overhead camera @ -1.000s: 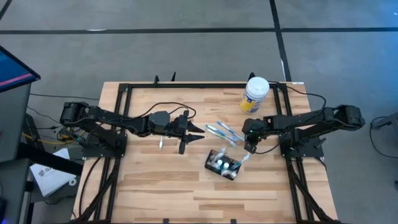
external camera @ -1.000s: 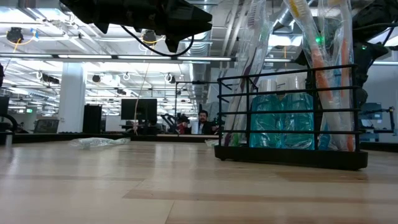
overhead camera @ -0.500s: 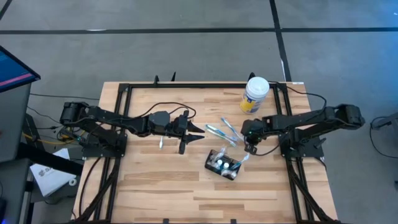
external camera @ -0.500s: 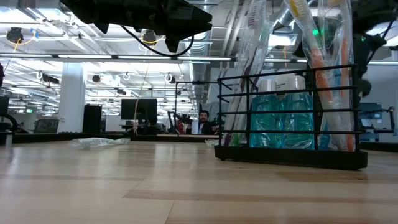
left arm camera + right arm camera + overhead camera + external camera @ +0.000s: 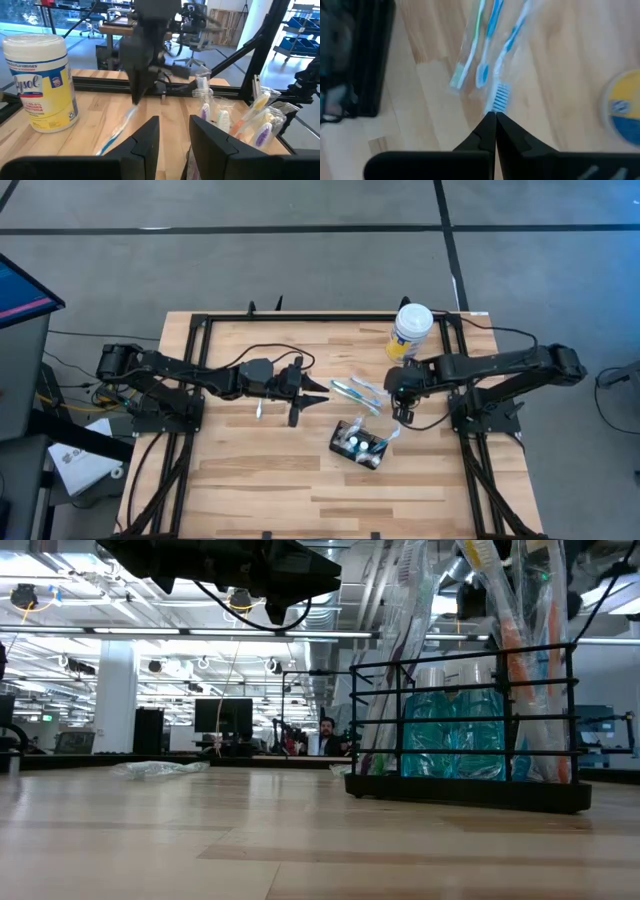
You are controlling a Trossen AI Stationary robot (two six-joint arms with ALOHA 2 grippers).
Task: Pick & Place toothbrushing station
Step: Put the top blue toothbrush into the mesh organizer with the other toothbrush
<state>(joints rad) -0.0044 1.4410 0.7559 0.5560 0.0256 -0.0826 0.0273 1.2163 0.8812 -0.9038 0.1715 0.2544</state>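
The toothbrushing station (image 5: 358,444) is a black wire rack holding wrapped toothbrushes and small teal bottles; it stands on the table's near right and fills the right of the low view (image 5: 465,720). Two wrapped toothbrushes (image 5: 352,390) lie on the wood just beyond it. My right gripper (image 5: 402,405) hangs over them, pointing down, shut on a blue wrapped toothbrush (image 5: 117,131). My left gripper (image 5: 318,392) stays level and open at mid-table, facing the rack, with nothing between its fingers (image 5: 150,140). My right gripper pinches the wrapped blue toothbrush at its bristle-head end (image 5: 500,97) between its two shut fingertips. The fingers come from above, pointing down. The brush hangs slanted below them (image 5: 125,120); whether its lower end rests on the table I cannot tell.
A white-lidded, yellow-labelled wipes tub (image 5: 410,332) stands at the far right corner, close behind my right arm. A black frame (image 5: 300,320) runs around the tabletop. Bare wood lies at the near left (image 5: 250,480).
My right gripper has shut on the blue toothbrush and risen, drawing a little toward the far edge. The brush's head end has come up off the wood with it. The other brushes and the rack have stayed where they were.
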